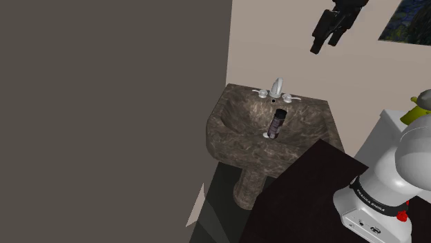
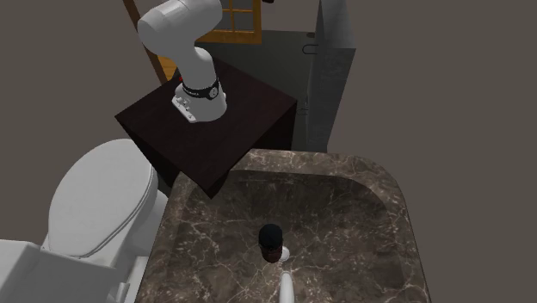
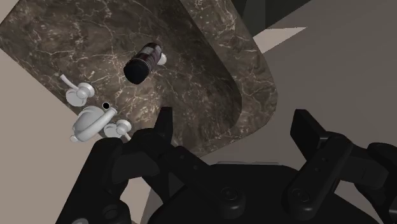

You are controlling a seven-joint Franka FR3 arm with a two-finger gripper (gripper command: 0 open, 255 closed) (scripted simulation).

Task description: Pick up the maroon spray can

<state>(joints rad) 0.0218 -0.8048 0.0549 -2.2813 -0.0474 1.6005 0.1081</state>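
The all-black two-finger pincer [image 1: 324, 45] hangs high above a dark brown marbled pedestal sink [image 1: 312, 110], toward the shoulder view's upper right, its fingers [image 3: 167, 127] spread wide and holding nothing. The dark maroon cylindrical spray can [image 1: 278, 122] sits well below it in the bottom of the basin, just in front of the pale metal faucet [image 1: 276, 88] and apparently on end by the drain (whether it leans cannot be told). The whole descent is not yet made. The likely trouble lies in the bowl: on that curved floor a finger arriving off-centre could tip the can and send it rolling, and a descent too close to the back rim could strike the faucet or its handles.
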